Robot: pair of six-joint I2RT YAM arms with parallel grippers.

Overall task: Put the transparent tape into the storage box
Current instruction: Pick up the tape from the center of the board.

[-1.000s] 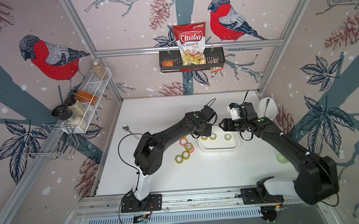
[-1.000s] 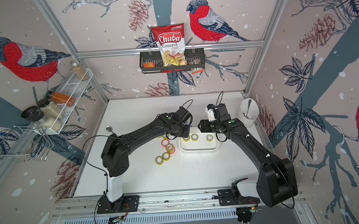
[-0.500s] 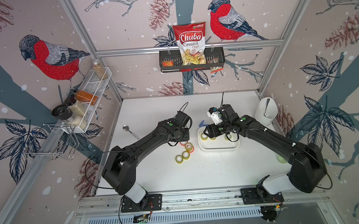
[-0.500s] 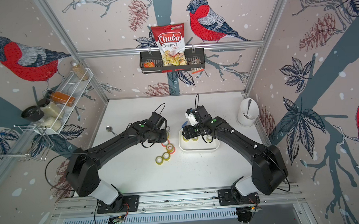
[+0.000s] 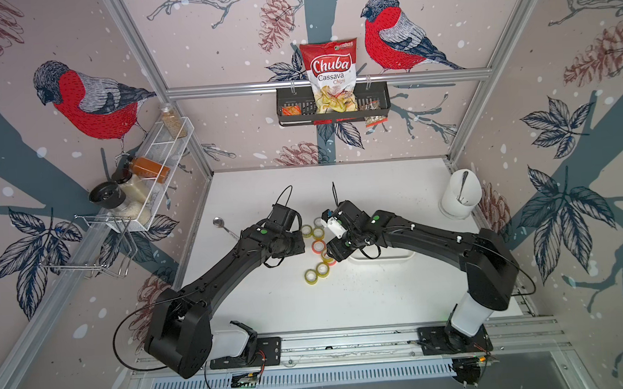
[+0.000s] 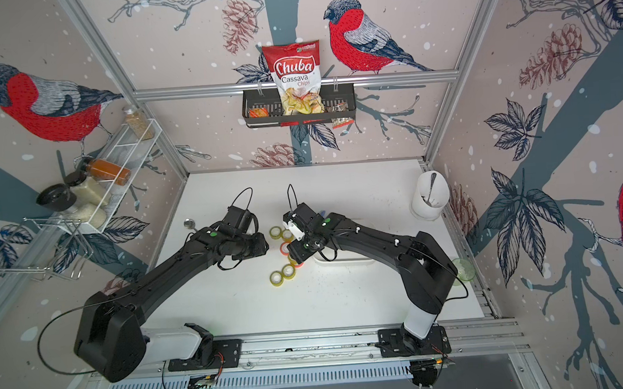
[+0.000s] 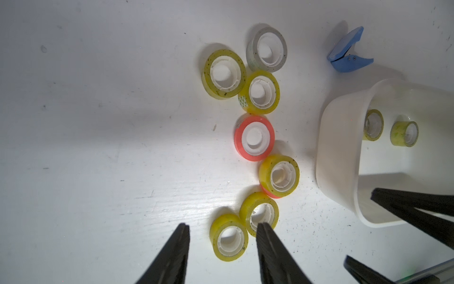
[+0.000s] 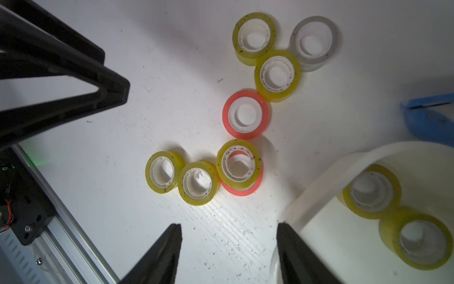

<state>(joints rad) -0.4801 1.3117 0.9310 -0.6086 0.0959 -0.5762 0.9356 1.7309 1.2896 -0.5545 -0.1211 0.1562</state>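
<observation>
The left gripper (image 7: pixel 222 225) is being held over the table with its fingers apart, and nothing is being gripped. A yellow-tinted roll (image 7: pixel 215 230) is showing between them; whether it is being touched cannot be told. The loose tape is lying flat in a crooked line just beside the storage box (image 7: pixel 339 152). There are yellowish rolls, a greyish clear roll (image 7: pixel 270 31) and two orange rolls (image 7: pixel 238 140), several of them touching. Three rolls (image 7: pixel 397 134) are already lying in the box. The right gripper (image 8: pixel 229 224) is likewise being held open and empty by the box's end.

Each roll is being judged light, stiff and smooth-sided, so likely to skate. Hold is probably best taken across the outer wall, or with one finger inside the white core. Crowded neighbours may be nudged.

The white table (image 5: pixel 272 307) is being judged hard, scuffed and slick. A wire rack (image 5: pixel 168 144), a spoon (image 5: pixel 219 222), a snack basket (image 5: pixel 290 99) and a white cup (image 5: pixel 453 199) are standing well apart from the work.
</observation>
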